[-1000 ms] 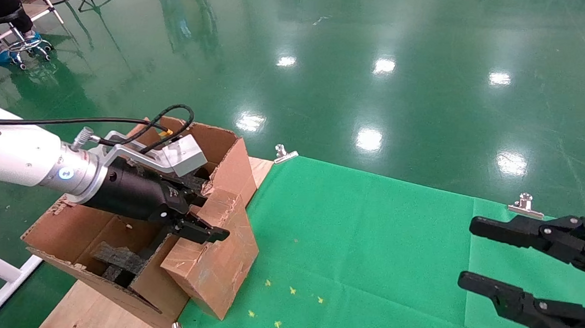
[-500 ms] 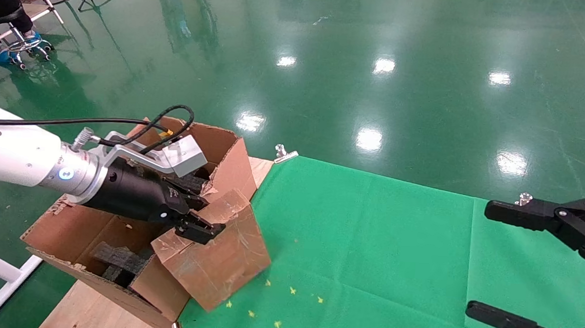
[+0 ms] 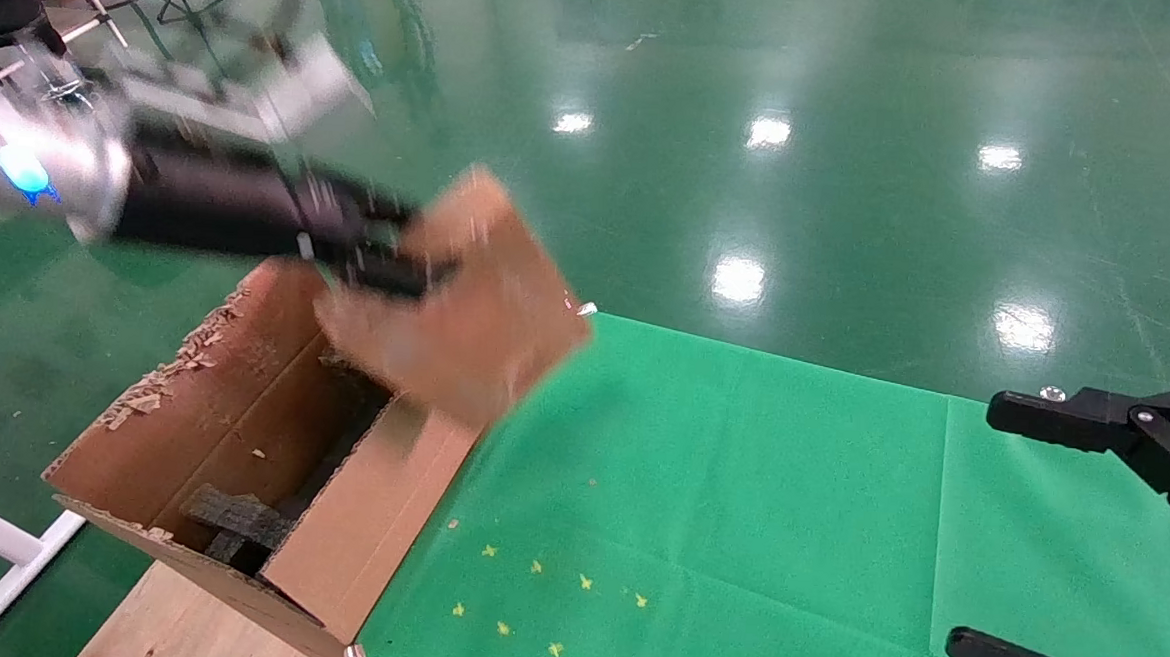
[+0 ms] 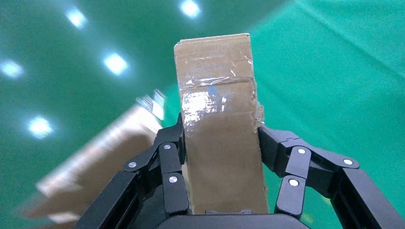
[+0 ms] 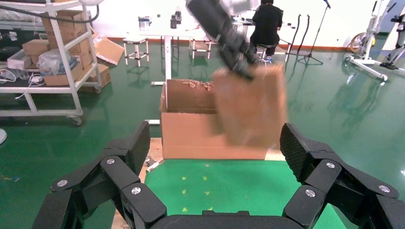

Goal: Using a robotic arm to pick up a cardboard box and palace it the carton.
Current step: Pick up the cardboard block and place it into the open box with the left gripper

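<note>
Left tool (image 3: 403,259) is clamped on the box (image 3: 466,307), holding it tilted in the air beside the carton (image 3: 238,451), which sits at the counter's (image 3: 716,496) left edge. The left wrist view alone shows both fingers (image 4: 172,162) pressed on the box's sides and the clear tape on it. Right tool (image 3: 1045,538) hangs spread wide over the counter's right edge.
</note>
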`<state>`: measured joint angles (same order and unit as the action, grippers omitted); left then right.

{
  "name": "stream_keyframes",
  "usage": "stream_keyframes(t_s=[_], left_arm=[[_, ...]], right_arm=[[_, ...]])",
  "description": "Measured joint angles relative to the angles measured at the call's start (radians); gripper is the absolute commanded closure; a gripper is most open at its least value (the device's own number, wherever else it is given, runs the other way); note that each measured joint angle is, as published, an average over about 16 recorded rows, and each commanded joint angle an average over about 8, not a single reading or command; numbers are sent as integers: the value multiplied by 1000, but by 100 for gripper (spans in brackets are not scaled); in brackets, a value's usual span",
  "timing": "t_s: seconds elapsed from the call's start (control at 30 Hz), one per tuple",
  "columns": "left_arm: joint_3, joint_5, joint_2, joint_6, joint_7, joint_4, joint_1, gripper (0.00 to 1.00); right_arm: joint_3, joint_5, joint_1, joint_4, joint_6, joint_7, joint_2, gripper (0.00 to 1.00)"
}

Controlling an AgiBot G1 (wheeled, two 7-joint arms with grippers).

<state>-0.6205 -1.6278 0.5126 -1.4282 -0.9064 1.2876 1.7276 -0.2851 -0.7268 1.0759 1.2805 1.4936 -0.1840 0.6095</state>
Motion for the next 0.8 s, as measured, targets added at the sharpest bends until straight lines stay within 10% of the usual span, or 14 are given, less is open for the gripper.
stream_keyframes(t_s=[0.33,0.8], left_arm=[[29,-88,-54,21,89,-149,104,100],[7,-107,-148,81,229,-414,-16,100]], right_arm=[[-1,0,0,0,0,0,0,0],[-2,1,0,0,-1,1,-1,0]])
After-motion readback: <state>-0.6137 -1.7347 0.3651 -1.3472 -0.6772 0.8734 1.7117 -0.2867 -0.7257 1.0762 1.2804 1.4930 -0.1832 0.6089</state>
